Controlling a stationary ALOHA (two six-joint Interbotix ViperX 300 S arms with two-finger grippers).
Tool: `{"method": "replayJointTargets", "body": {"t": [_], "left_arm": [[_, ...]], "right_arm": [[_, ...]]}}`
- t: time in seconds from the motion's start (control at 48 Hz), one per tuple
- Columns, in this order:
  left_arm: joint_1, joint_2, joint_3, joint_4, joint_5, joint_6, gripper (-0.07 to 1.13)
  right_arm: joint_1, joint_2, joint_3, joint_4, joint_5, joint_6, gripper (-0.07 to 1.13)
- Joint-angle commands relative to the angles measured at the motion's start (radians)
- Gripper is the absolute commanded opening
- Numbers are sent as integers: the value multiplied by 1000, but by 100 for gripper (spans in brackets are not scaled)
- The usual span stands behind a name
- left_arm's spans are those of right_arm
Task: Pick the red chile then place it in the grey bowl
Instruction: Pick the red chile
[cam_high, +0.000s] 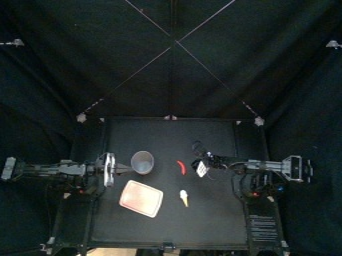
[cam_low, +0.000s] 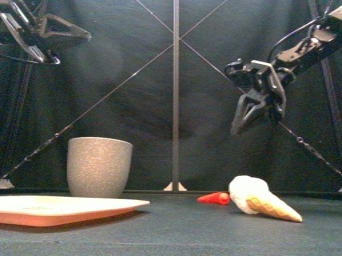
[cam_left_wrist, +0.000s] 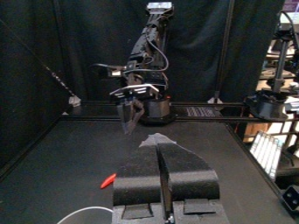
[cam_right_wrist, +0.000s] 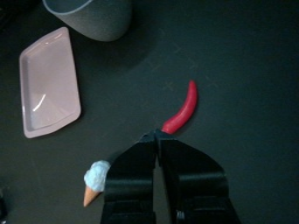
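Observation:
The red chile (cam_high: 179, 165) lies on the table between the grey speckled cup (cam_high: 143, 160) and my right gripper (cam_high: 201, 168). In the front view the chile (cam_low: 214, 198) rests flat, with my right gripper (cam_low: 241, 124) hanging well above it, jaws partly open and empty. In the right wrist view the chile (cam_right_wrist: 183, 109) is just beyond my partly open gripper (cam_right_wrist: 153, 136), and the cup (cam_right_wrist: 91, 16) stands farther off. My left gripper (cam_left_wrist: 162, 142) is shut and empty, held high at the left near the cup (cam_low: 99, 166).
A pink tray (cam_high: 142, 198) lies near the front, left of centre. A toy ice cream cone (cam_high: 183, 198) lies beside it, and in the front view the cone (cam_low: 261, 198) sits just right of the chile.

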Motion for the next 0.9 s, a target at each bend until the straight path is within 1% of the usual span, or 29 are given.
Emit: {"method": "replayJointTargets", "body": {"t": [0.021,0.042,0.104,0.229,0.479,0.75,0.833,0.896], "left_arm": [[3,3,-14,0,-5,0,-4],[2,3,-14,2,-6,0,-4],[3,3,-14,2,-6,0,-4],[3,2,-14,2,-5,0,-4],[3,2,-12,2,-3,0,-4],[3,2,-12,2,-3,0,-4],[3,2,-12,2,-3,0,-4],[3,2,-12,2,-3,0,-4]], "right_arm": [[-15,81,-83,-11,46,2,54],[-15,107,-101,-14,63,2,59],[-15,160,-135,-18,95,3,69],[-15,259,-207,-35,158,5,80],[-20,397,-351,-78,253,9,81],[-43,457,-410,-103,327,15,81],[-48,459,-408,-127,344,61,81],[-48,459,-408,-195,359,118,81]]}}
